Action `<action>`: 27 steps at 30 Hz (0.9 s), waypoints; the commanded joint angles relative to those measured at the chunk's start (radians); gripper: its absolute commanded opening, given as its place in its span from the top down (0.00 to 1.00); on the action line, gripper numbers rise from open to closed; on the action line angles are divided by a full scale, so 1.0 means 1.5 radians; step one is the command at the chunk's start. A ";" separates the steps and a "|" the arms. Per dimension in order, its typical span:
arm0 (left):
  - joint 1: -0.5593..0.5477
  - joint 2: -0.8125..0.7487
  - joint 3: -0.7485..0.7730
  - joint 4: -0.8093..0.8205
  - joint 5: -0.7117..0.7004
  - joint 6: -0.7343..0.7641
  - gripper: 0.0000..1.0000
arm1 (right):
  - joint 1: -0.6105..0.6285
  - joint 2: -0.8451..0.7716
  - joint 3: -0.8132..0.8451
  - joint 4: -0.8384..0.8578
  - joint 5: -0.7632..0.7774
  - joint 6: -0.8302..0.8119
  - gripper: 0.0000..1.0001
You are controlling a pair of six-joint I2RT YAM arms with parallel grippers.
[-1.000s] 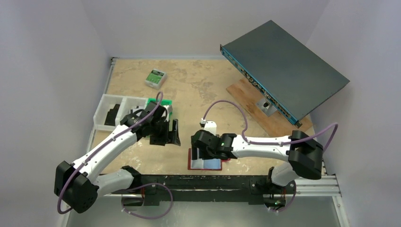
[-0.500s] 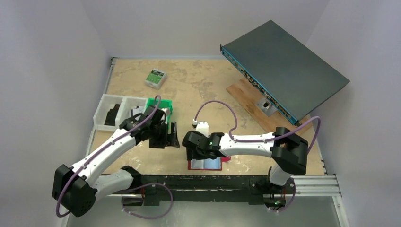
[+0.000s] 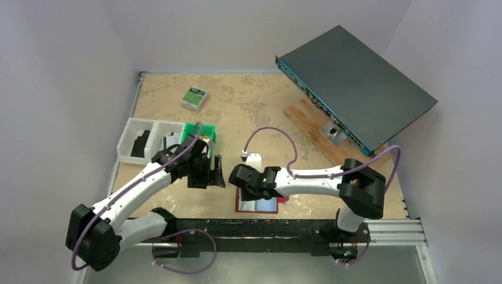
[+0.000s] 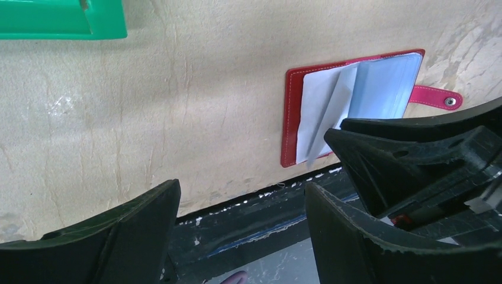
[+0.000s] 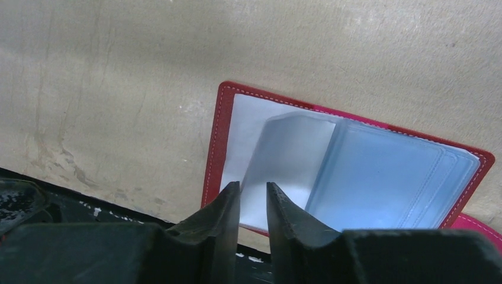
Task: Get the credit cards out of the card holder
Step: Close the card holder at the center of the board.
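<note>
The card holder (image 5: pixel 379 177) lies spread open and flat on the table (image 3: pixel 237 106), close to the near edge and between my two arms. Its red cover faces down, its pale grey-blue pockets face up, and its snap tab (image 4: pixel 438 97) sticks out at one side.

One inner leaf (image 5: pixel 290 160) stands up from the rest of the pockets. Its free edge runs down into the slit between the fingers of my right end effector (image 5: pixel 253 188). Those fingers are drawn almost together, with only a thin gap between them, and they are closing around that leaf directly above the holder. Whether one of the credit cards sits inside the leaf I cannot tell.

My left end effector (image 4: pixel 241 186) hangs just to the left of the holder with its fingers spread wide. It holds nothing and touches nothing, and bare table shows between the tips.

Beyond my left arm are a green bin (image 3: pixel 198 131) and a white divided tray (image 3: pixel 142 139). Farther back lies a small green-and-white box (image 3: pixel 195 97). At the far right, a dark flat device (image 3: pixel 355 83) leans tilted over a wooden board (image 3: pixel 314 127).
</note>
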 commanded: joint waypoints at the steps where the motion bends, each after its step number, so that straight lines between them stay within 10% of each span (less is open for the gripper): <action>1: -0.008 0.006 -0.013 0.036 0.020 -0.016 0.24 | -0.009 -0.012 -0.021 0.010 -0.004 0.011 0.82; 6: -0.023 0.026 -0.032 0.073 0.038 -0.035 0.26 | -0.018 -0.045 -0.049 0.011 -0.004 0.019 1.00; 27: -0.071 0.171 -0.110 0.332 0.167 -0.147 0.41 | -0.020 -0.164 -0.055 -0.008 0.008 0.021 1.00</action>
